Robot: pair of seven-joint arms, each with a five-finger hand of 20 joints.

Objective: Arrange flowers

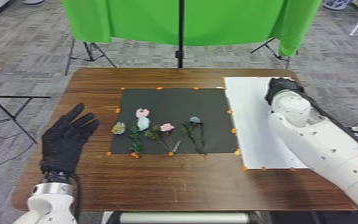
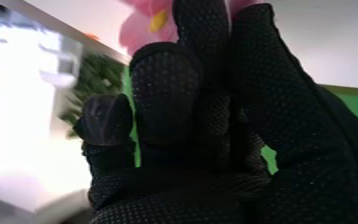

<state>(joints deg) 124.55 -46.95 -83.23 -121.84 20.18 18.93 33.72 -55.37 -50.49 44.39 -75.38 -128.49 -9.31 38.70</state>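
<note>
Flowers (image 1: 167, 127) on a black mat (image 1: 162, 102); left hand (image 1: 64, 142) nearby, perhaps above the table (image 1: 167, 192)

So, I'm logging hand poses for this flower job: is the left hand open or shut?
Open: in the head view, the left hand has its fingers straight.

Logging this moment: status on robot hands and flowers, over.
Left robot hand open, left of black mat. Right robot hand over white sheet's far end; pink petals beside it, grip unclear. Other flowers on mat. Nothing seen blocking.
</note>
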